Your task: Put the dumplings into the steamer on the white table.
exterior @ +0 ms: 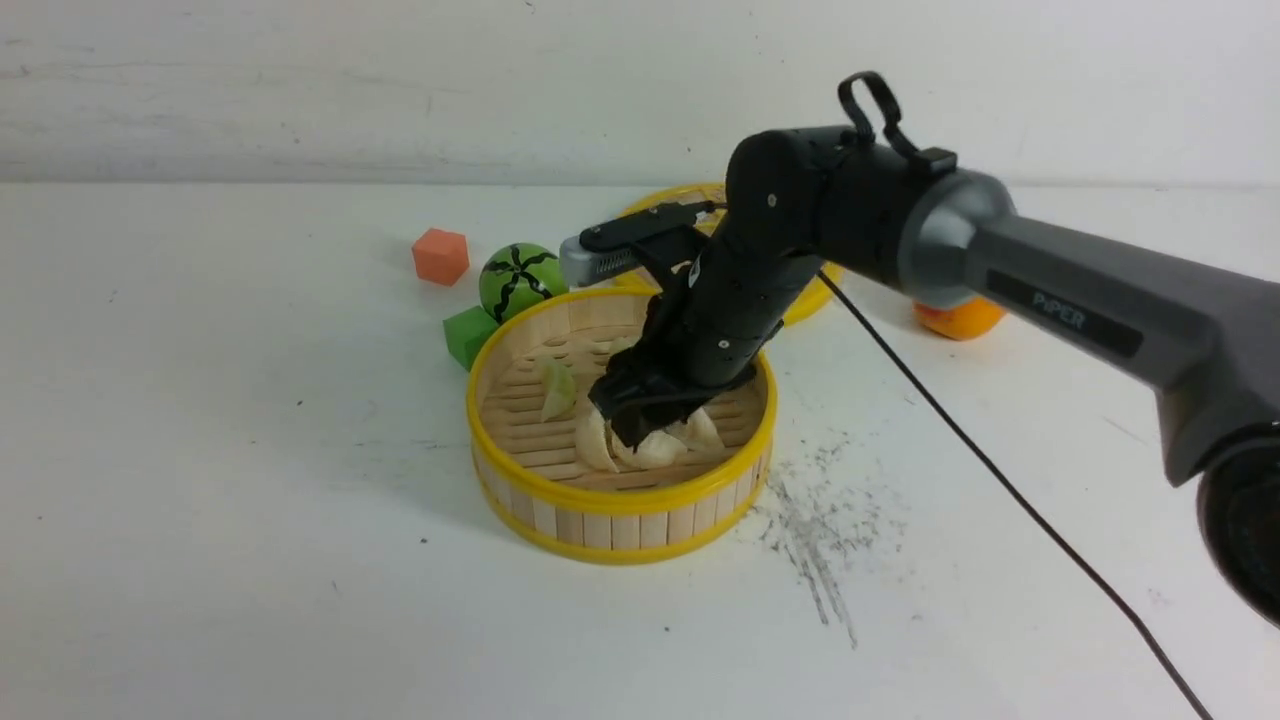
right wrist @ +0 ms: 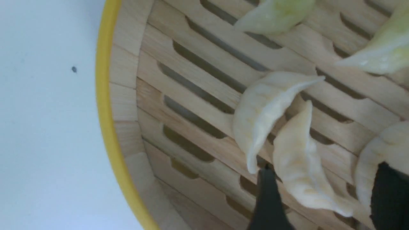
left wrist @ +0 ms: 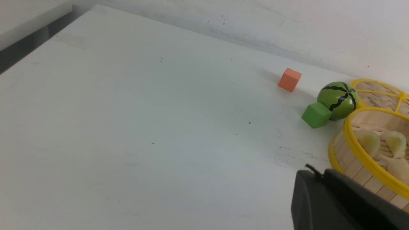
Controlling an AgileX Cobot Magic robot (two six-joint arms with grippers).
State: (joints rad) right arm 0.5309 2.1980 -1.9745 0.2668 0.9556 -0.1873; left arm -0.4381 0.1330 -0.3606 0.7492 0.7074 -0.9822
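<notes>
Where the right gripper (exterior: 640, 428) stands: low inside the steamer (exterior: 620, 497), over the near half of its slatted floor. Its jaws are spread wide and clamp nothing.
Item in the gap: one cream dumpling (right wrist: 303, 159) lies on the slats between the two black fingers (right wrist: 268, 198). One finger is just beside its edge; whether they touch cannot be told.
Direction from end effector: directly below and between the fingertips.
Long axis: crosswise to the line joining the fingers and oblique to the slats, so the jaws face its broad sides.
Pointing: one tip aims toward the neighbouring cream dumpling (right wrist: 262, 111), whose own tip lies near it.
Dumplings (exterior: 597, 440), location: five can be counted on the steamer floor, three cream and two green. A sixth cannot be placed with certainty. None is visible on the white table (exterior: 250, 500).
Nearer arm: the right one, which is inside the basket.
Left gripper (left wrist: 335, 201): outside the steamer, well away from it. Its jaws show no gap and hold nothing.
Judged requirement: a straight upward lift should clear both the dumpling and the rim.
</notes>
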